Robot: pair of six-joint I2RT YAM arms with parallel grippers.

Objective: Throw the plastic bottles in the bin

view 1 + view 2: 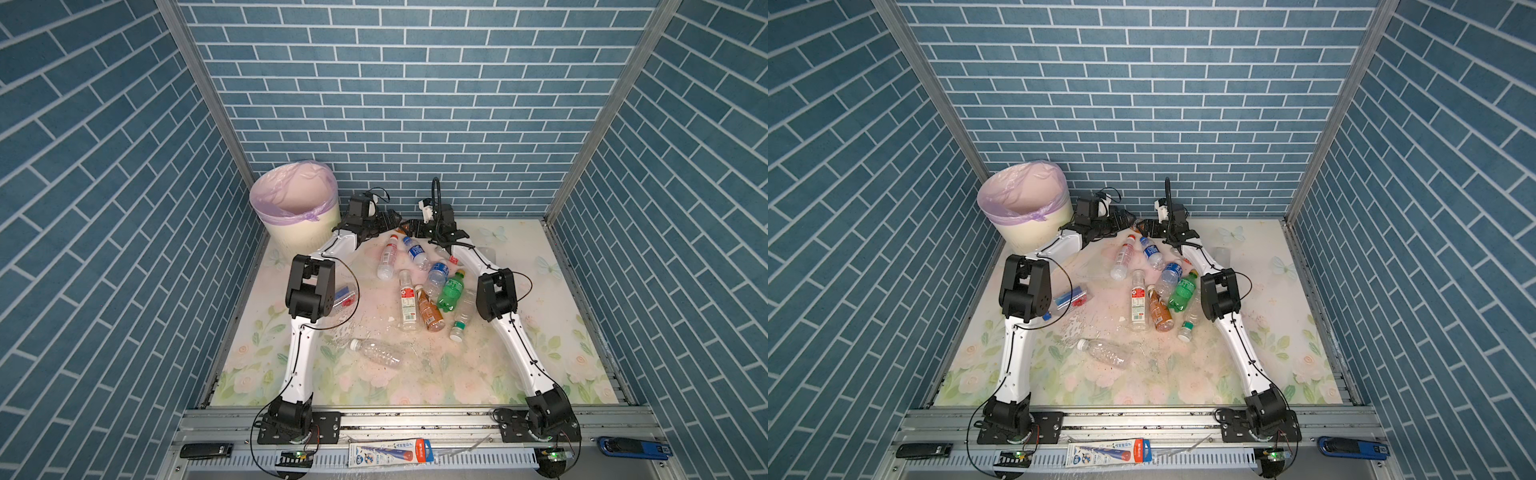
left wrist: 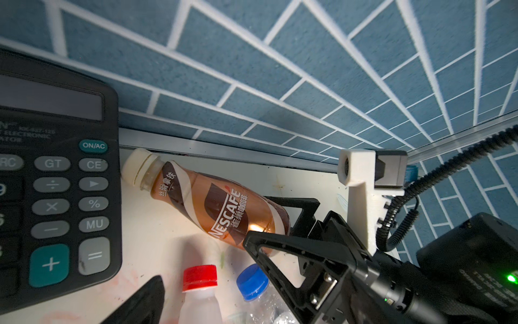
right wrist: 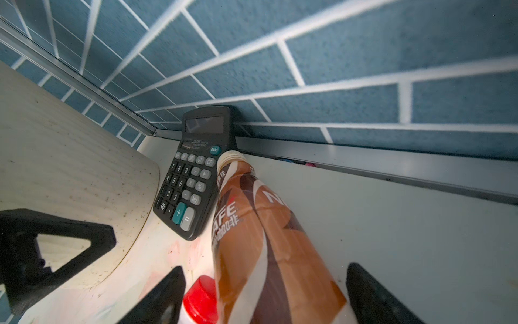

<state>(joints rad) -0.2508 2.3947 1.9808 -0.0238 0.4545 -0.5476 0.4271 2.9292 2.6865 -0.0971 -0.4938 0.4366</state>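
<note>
A brown coffee bottle (image 2: 218,207) lies on its side on the bench (image 1: 519,374), close along the foot of the back wall (image 1: 415,124). Its cream cap is just beside the edge of a black calculator (image 2: 56,182), and its base points toward the right tool (image 3: 266,294).

That tool straddles the base end with its jaws apart, one finger on each side of the body. It has no grip on the bottle (the near finger overlaps the base in the left wrist view, so I cannot tell whether a pad touches).

The cap of a red-capped bottle (image 2: 200,291) sits between the coffee bottle and one of those fingers. A blue-capped bottle (image 2: 252,283) lies just beside it.

The left tool (image 1: 392,219) faces the same spot from the calculator side. Its jaws are spread wide and hold nothing, and both of its fingers (image 2: 145,303) show in its own wrist view.

In both top views the two tools almost meet at the back wall, and little of the coffee bottle shows between them.

Toward the front, more bottles lie scattered over the middle of the bench. Among them are a green bottle (image 1: 451,291) and an amber bottle (image 1: 430,311) (both lying flat), and a clear bottle (image 1: 376,351) apart from the rest.

The bin (image 1: 303,232) stands in the back left corner, just beside the left arm.
</note>
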